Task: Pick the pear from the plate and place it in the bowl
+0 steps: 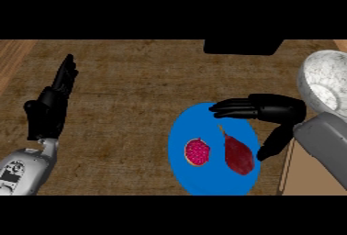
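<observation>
- Head view: a brown, rough-textured counter top point(129, 92) fills the scene, and a flat blue round plate point(210, 179) lies on it.
- On the plate lie a dark red pear point(238, 156), stalk towards the plate's far rim, and, to the pear's left and apart from it, a cut round red fruit half point(196, 152).
- The black right hand point(274, 109) hovers over the plate's far right rim with its fingers straight and its thumb spread downward; it holds nothing.
- A white marbled bowl point(325, 82) stands right of the plate; it looks empty.
- The left hand point(49, 108) rests well left of the plate, fingers straight and pointing up.
- A black block point(243, 46) sits beyond the plate.
</observation>
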Tool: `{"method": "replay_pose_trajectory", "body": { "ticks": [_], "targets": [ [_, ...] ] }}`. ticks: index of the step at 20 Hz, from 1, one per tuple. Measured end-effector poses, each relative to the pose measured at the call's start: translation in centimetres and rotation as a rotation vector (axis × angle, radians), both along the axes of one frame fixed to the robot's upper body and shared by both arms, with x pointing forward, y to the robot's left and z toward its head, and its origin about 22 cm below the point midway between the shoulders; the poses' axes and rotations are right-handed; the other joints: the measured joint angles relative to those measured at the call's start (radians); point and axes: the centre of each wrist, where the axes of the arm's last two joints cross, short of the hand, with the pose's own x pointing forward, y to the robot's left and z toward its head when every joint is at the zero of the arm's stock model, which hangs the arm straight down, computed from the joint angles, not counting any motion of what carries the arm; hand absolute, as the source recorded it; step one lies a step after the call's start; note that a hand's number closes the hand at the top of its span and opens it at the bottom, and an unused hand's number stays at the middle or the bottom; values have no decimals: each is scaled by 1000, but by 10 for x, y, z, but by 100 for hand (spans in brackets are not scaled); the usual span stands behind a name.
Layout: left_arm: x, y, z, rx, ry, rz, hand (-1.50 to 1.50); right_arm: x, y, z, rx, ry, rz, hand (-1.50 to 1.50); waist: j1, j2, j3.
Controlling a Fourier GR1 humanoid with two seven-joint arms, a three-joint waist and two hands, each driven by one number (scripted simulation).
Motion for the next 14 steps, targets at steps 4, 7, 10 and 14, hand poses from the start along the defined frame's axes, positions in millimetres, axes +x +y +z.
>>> {"method": "replay_pose_trajectory", "body": {
  "ticks": [4,7,10,14],
  "targets": [
    [-5,3,-3,6,5,-2,0,3,10,-22,-55,-14,23,-150,-3,-2,-1],
    [-6,7,-3,2,11,5,0,5,14,-36,-75,-18,44,-150,-8,-4,-1],
    [-5,4,-2,1,10,10,0,10,18,-43,-77,-18,52,-150,-13,-4,-1],
    [-9,7,-2,1,11,14,0,9,27,-61,-82,-11,77,-150,-15,-6,-2]
  ]
}}
